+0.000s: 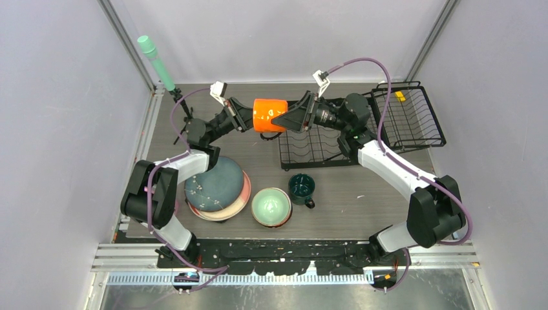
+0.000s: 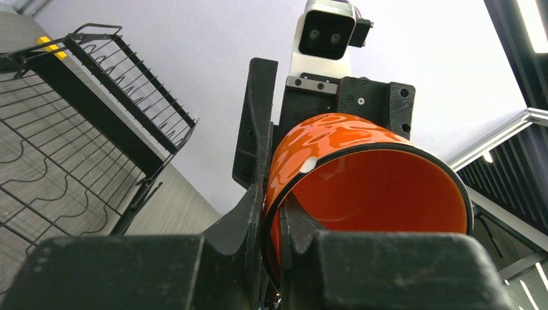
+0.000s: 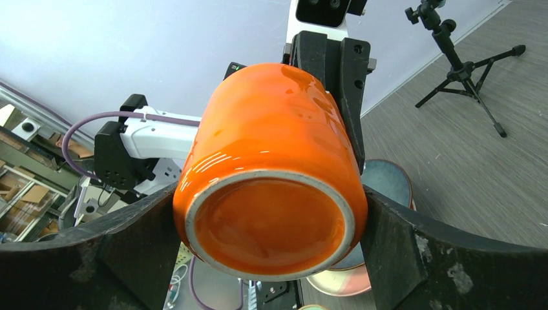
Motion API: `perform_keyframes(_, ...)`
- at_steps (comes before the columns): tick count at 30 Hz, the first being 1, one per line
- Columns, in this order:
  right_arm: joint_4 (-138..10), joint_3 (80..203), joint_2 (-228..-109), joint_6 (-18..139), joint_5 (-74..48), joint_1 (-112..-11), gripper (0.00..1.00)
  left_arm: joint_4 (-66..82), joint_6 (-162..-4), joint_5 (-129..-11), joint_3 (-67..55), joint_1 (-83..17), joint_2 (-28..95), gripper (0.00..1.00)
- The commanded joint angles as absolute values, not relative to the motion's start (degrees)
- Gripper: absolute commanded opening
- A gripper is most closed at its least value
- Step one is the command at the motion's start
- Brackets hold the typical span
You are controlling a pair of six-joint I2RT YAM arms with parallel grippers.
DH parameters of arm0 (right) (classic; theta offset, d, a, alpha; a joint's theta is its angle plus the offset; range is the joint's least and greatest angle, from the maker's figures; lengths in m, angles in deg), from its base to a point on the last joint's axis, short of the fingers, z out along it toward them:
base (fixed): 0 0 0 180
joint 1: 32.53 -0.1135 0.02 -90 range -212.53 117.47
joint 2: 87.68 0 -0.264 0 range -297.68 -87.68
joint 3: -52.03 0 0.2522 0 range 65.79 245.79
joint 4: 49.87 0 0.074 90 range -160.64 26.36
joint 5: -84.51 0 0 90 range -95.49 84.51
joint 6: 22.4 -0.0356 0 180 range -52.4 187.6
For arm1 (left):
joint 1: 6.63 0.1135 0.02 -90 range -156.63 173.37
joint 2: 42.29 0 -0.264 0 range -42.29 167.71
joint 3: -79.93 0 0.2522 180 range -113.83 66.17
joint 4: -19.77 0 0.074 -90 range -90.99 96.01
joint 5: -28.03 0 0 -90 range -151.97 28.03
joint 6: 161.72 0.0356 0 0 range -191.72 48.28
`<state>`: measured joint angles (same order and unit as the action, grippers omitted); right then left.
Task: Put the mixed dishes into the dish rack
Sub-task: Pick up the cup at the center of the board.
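**Orange mug [image 1: 269, 115] held in mid-air between both hands, by the left edge of the dish rack [image 1: 304, 155].**

The left hand [image 1: 247, 120] was clamped on the rim, one finger inside. The right hand [image 1: 284, 121] stood spread wide either side of the base, with no sure grip visible. If the left let go before the right closed, the glossy mug could slip onto the rack wires or the counter [image 1: 362, 194]. The right fingers had little spare width. The tripod [image 1: 184, 119] stood close beside the left arm, and the dark teal mug [image 1: 301, 187] was well apart.
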<state>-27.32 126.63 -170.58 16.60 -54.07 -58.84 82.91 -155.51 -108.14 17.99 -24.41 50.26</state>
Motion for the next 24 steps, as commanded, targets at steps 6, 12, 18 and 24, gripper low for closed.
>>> perform_keyframes(6, -22.6, 127.0, -169.4, 16.3, -52.2, -59.1, 0.87, 88.0, -156.3, -106.1, 17.5, -24.6, 47.9, 0.00)
perform_keyframes(12, -23.0, 127.1, -169.6, 16.2, -52.9, -59.2, 0.52, 88.0, -156.1, -105.6, 17.9, -24.6, 48.3, 0.02)
perform_keyframes(18, -24.1, 126.7, -169.7, 16.2, -50.9, -58.8, 0.32, 86.5, -154.8, -105.7, 18.0, -24.5, 50.2, 0.25)
perform_keyframes(24, -23.4, 125.6, -170.2, 13.2, -48.6, -56.5, 0.28, 84.6, -153.8, -104.9, 18.7, -23.9, 51.4, 0.39)
